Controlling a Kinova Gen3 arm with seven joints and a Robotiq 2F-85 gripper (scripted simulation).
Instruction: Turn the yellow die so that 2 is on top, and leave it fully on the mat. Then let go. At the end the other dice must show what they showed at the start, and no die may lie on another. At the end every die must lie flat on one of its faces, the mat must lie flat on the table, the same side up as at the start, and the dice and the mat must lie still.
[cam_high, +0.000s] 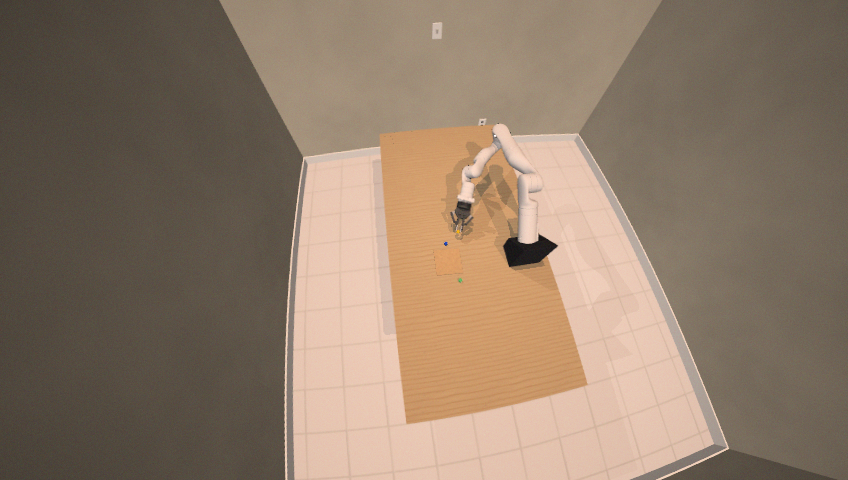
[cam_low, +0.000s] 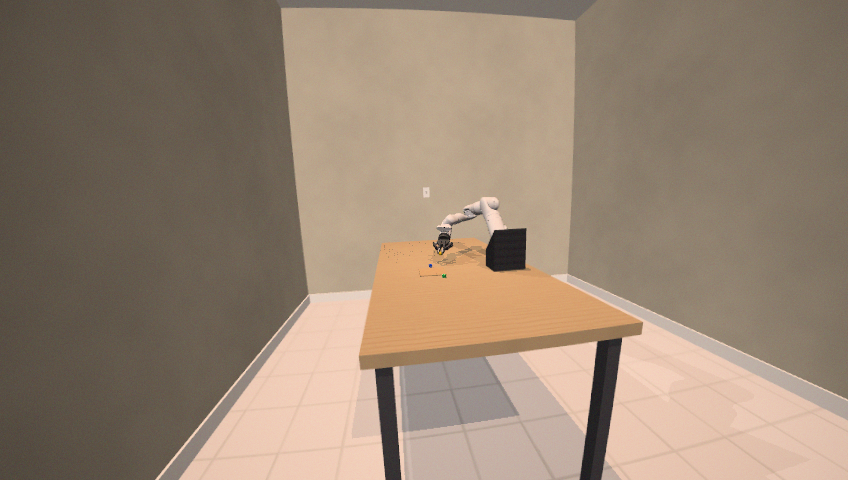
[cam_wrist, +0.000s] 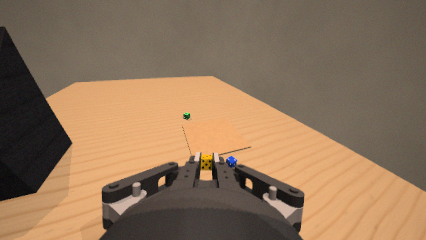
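The yellow die is between the fingertips of my gripper, which is shut on it and tilted. In the top view they are above and right of the mat, off it. The side of the die facing the wrist camera shows several dark pips; its upper face is too small to read. The blue die lies just outside the mat's edge nearer the gripper. The green die lies just beyond the mat's opposite edge.
The wooden table bears the mat and dice. The black robot base stands at the table's right side in the top view. The arm curves over the table behind the gripper.
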